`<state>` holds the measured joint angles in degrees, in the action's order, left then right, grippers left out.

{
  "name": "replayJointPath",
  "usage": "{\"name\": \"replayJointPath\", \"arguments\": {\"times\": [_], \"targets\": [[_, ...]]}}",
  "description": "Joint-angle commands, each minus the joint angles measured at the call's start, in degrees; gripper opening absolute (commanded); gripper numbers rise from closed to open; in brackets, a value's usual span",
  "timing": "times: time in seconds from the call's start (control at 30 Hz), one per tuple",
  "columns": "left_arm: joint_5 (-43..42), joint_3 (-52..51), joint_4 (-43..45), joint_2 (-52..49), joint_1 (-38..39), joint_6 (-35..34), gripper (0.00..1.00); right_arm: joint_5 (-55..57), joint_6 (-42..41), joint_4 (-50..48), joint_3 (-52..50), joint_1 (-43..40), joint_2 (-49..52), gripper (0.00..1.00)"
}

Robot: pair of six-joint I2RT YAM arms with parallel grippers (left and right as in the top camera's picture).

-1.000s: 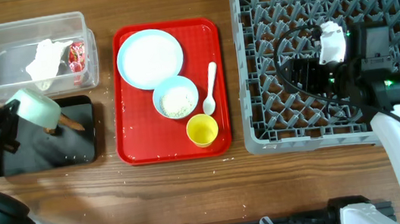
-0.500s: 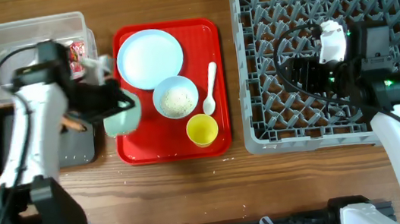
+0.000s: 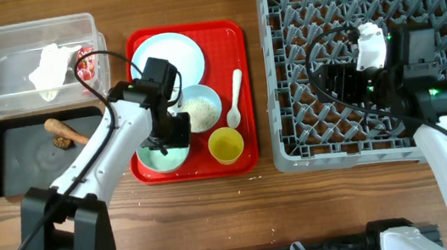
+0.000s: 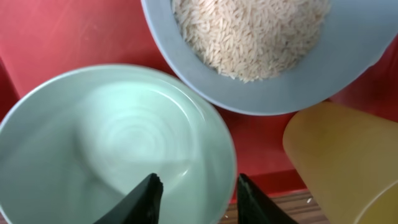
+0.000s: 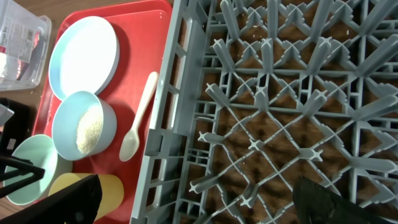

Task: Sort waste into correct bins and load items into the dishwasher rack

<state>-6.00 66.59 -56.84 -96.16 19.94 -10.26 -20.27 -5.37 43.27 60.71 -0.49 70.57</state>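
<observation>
Mint-green bowl (image 4: 118,143), emptied, now sits back on red serving tray (image 3: 231,47), near-left corner; left gripper (image 4: 196,199) jaws released astride its rim. Judged ready for racking; right gripper (image 5: 196,202) hangs spread.

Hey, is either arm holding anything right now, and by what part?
Left gripper straddles the mint-green bowl at its rim; jaws released, not clamped. Right gripper is open, empty.

White arm links (image 3: 95,153), black joints (image 3: 157,73), looped black cables (image 3: 312,63), black left hand (image 4: 198,186)

Two bowls (image 3: 201,111) (image 3: 159,160), one plate (image 3: 166,64), one cup (image 3: 226,145)
</observation>
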Motion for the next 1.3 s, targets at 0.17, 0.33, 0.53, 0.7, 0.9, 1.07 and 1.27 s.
{"name": "replayJointPath", "arguments": {"times": [0.17, 0.33, 0.53, 0.7, 0.9, 1.07, 1.27], "targets": [[1.2, 7.1, 0.1, -0.3, -0.2, -0.6, 0.59, 0.9, -0.8, 0.3, 0.7, 0.0, 0.6, 1.0], [-0.4, 13.0, 6.8, -0.4, 1.0, 4.7, 0.63, 0.8, -0.8, 0.5, 0.7, 0.0, 0.6, 1.0], [0.2, 13.0, 10.4, -9.6, 7.4, 11.6, 0.64, 0.8, -0.8, 0.5, 0.7, 0.0, 0.6, 1.0], [0.3, 13.0, 13.5, -16.9, 10.2, 11.5, 0.61, 1.0, -0.8, 0.5, 0.7, 0.0, 0.6, 1.0], [0.3, 13.0, 14.4, -18.3, 10.2, 11.5, 0.32, 1.0, -0.8, 0.5, 0.7, 0.0, 0.6, 0.99], [0.3, 13.0, 15.4, -18.3, 10.2, 11.3, 0.23, 1.0, -0.8, 0.4, 0.7, 0.0, 0.6, 1.0], [0.3, 13.5, 15.0, -16.9, 10.2, 9.0, 0.04, 1.0, -0.8, 0.5, 0.7, 0.0, 0.6, 1.0]]}}
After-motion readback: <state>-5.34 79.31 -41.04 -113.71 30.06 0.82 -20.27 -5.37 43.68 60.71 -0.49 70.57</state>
